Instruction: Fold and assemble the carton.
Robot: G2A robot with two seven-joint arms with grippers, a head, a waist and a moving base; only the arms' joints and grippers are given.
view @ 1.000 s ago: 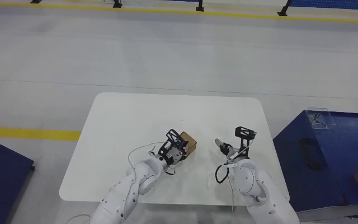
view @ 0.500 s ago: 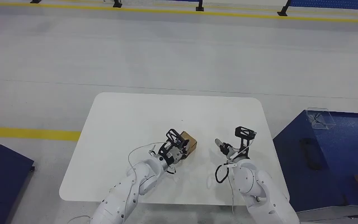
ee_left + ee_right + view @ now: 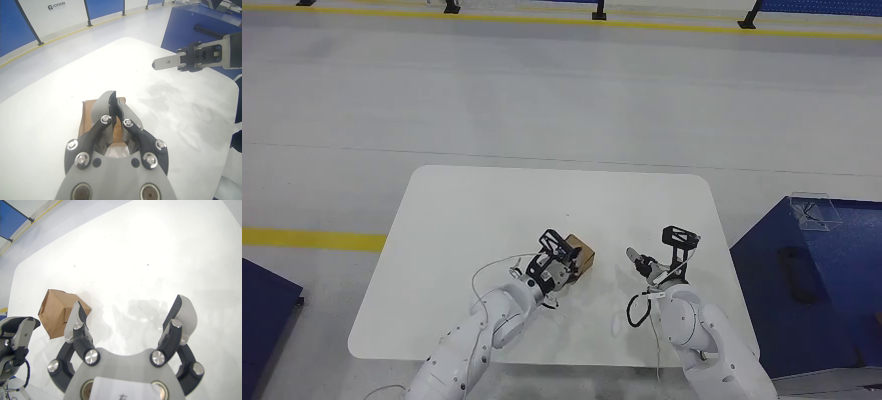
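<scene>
One white table (image 3: 462,230) with rounded corners carries everything you are working on. It stands on a pale grey floor (image 3: 542,100) crossed by yellow lines (image 3: 302,239). Blue fence panels (image 3: 11,22) on black posts run behind the far line. A blue cabinet (image 3: 812,275) stands just off the table edge on your right arm's side.

Your left gripper (image 3: 114,100) has its fingers drawn almost together, with only a thin slit between the pads and nothing visibly caught in it. The small brown carton (image 3: 87,113) lies on the table directly under and just ahead of those fingertips; you cannot tell whether they touch it.

Your right gripper (image 3: 129,304) is spread wide and holds nothing, hanging over the table. The carton sits off to its side, toward the left gripper and apart from the right gripper's fingers.
</scene>
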